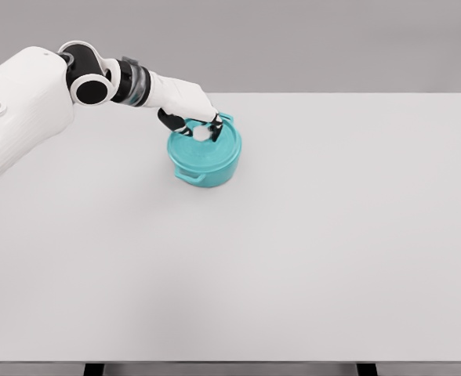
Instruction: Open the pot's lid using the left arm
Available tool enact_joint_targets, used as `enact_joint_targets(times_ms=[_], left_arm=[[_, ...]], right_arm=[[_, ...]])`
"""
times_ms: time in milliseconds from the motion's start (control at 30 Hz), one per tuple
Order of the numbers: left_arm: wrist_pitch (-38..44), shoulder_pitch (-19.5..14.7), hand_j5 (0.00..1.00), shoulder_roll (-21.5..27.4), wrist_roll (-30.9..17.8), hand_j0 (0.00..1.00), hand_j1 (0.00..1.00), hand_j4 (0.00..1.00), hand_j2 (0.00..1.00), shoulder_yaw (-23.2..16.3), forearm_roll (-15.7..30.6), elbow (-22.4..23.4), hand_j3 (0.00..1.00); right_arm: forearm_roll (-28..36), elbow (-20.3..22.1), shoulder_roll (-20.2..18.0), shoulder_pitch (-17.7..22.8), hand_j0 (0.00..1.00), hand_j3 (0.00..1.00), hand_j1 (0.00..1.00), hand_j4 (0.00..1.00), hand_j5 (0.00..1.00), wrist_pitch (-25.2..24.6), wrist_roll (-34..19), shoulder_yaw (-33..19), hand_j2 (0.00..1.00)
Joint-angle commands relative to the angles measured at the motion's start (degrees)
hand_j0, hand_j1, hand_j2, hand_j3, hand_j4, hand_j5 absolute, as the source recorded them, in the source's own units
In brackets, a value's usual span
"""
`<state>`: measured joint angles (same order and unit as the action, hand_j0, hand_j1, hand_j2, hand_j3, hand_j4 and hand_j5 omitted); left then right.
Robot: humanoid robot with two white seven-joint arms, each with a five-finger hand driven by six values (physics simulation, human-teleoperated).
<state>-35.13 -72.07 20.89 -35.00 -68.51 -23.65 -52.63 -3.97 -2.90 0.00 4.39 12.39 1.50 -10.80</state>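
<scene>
A teal pot point(205, 157) with side handles stands on the white table point(309, 235), left of the middle and toward the back. Its teal lid point(215, 147) sits on top, carrying a small white knob point(202, 134). My left hand point(197, 129) reaches in from the upper left and hangs right over the lid, with its dark fingers point(215, 125) curled around the white knob. The lid looks seated on the pot. My right arm does not show.
The white table spreads wide to the right and toward the front of the pot. My left arm's shoulder and forearm point(97, 82) cross the upper left corner.
</scene>
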Motion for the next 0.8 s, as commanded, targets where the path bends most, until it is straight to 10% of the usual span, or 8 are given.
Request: enact_joint_targets(times_ms=[0, 767], left_arm=[[0.1, 0.0, 0.51, 0.0, 0.0, 0.51, 0.51, 0.51, 0.51, 0.3, 0.5, -0.1, 0.51], [0.1, -0.9, 0.52, 11.7, 0.0, 0.52, 0.52, 0.52, 0.52, 1.7, 2.4, 0.0, 0.52]], right_arm=[[0.0, 0.0, 0.0, 0.0, 1.00, 1.00, 1.00, 1.00, 1.00, 0.0, 0.0, 0.0, 1.00], [0.0, 0.0, 0.0, 0.0, 1.00, 1.00, 1.00, 1.00, 1.00, 0.0, 0.0, 0.0, 1.00]])
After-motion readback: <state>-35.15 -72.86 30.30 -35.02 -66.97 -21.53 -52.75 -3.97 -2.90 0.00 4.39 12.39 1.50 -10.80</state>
